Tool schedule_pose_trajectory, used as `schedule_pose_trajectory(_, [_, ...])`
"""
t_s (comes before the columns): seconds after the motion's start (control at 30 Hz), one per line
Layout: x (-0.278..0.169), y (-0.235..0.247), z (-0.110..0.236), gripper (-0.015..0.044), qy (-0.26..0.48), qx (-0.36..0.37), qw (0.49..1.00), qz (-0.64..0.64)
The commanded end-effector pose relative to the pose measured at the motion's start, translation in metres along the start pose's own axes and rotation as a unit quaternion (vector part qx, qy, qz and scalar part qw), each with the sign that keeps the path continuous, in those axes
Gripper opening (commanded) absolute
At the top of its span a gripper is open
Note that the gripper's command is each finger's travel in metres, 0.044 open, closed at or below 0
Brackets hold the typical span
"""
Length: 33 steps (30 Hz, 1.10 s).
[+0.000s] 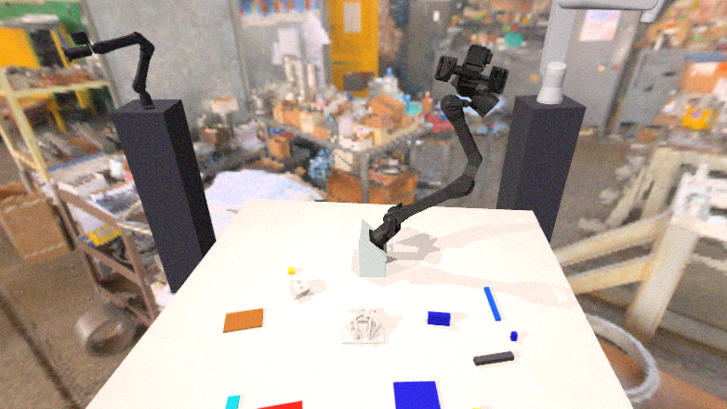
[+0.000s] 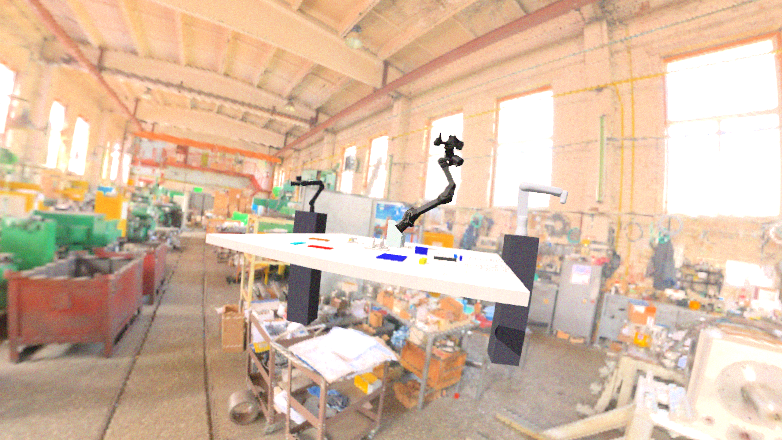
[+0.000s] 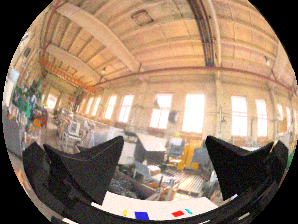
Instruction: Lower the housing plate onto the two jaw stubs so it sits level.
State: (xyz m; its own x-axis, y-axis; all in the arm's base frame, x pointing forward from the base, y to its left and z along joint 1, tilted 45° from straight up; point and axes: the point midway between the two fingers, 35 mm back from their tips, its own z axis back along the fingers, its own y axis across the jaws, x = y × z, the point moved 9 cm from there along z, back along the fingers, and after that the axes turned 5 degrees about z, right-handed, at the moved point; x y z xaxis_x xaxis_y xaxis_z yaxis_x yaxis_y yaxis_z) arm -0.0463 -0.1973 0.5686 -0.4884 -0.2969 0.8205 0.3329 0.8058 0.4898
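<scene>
My gripper (image 1: pixel 471 73) (image 2: pixel 449 141) (image 3: pixel 166 141) is open and empty, raised high above the back of the table, its two black fingers wide apart. A white assembly (image 1: pixel 363 325) of angled, jaw-like parts sits on a flat white base (image 1: pixel 348 339) at mid-table, far below the gripper. A smaller white part (image 1: pixel 299 289) with raised details stands on the table left of and behind the assembly. Which white piece is the housing plate, and whether it sits level on the jaw stubs, I cannot tell. The wrist view shows neither white piece.
A pale angled stand (image 1: pixel 372 261) holds my arm's base behind the assembly. An orange plate (image 1: pixel 243 320) lies left; a blue block (image 1: pixel 438 319), blue bar (image 1: pixel 492 303) and black bar (image 1: pixel 493 358) lie right. A blue square (image 1: pixel 416 395) and red plate (image 1: pixel 284 405) lie in front.
</scene>
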Motion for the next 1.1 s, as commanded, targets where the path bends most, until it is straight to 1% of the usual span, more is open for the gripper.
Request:
schedule_pose_trajectory(0.0, [0.002, -0.027, -0.005, 0.0440, -0.012, 0.002, 1.000, -0.023])
schedule_pose_trajectory(0.5, [-0.009, -0.123, -0.028, 0.0440, -0.039, -0.019, 0.993, -0.111])
schedule_pose_trajectory(0.63, [-0.009, -0.132, -0.037, 0.0440, -0.063, -0.019, 0.992, -0.108])
schedule_pose_trajectory(1.07, [-0.042, -0.212, -0.058, 0.0440, -0.061, -0.084, 0.980, -0.172])
